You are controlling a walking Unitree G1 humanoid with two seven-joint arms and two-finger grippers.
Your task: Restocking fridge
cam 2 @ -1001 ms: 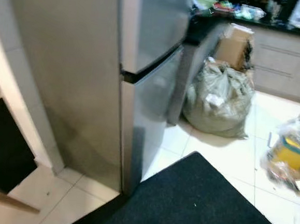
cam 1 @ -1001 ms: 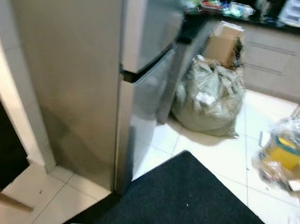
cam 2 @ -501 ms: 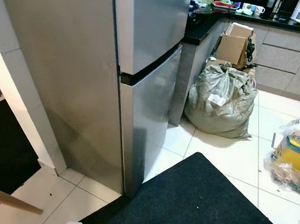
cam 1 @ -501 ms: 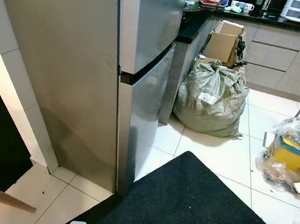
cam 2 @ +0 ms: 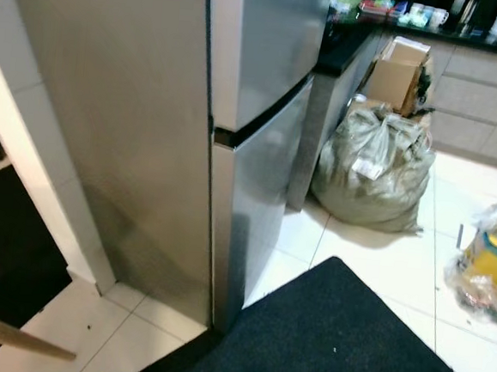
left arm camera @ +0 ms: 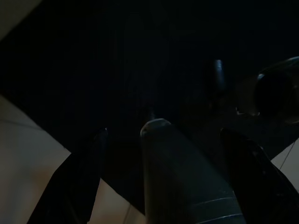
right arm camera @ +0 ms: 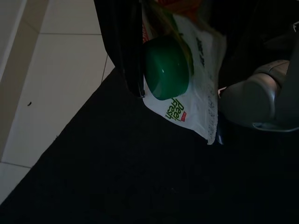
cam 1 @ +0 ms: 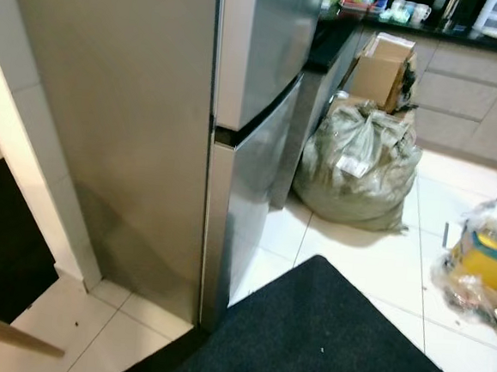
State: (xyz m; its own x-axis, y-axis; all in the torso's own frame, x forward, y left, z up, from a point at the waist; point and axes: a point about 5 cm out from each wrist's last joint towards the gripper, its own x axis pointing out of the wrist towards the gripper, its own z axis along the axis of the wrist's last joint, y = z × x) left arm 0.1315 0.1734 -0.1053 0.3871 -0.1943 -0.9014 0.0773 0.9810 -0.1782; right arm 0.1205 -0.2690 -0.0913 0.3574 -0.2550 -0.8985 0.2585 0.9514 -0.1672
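Steel fridge [cam 1: 252, 135] shut, right pincer [right arm camera: 154, 70] clamped on half-hidden green-capped pouch [right arm camera: 182, 93], left pincer [left arm camera: 168, 140] apart.

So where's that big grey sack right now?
The grey sack sits on the tiled floor to the robot's front right, beside the fridge, below a cardboard box.

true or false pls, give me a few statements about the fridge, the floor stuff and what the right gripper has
1. Both fridge doors are shut. True.
2. The right gripper holds a pouch with a green cap. True.
3. A red mat lies before the fridge. False: the mat is black.
4. A grey-green sack sits on the tiles beside the fridge. True.
5. The cardboard box lies on the mat. False: it stands behind the sack, by the cabinets.
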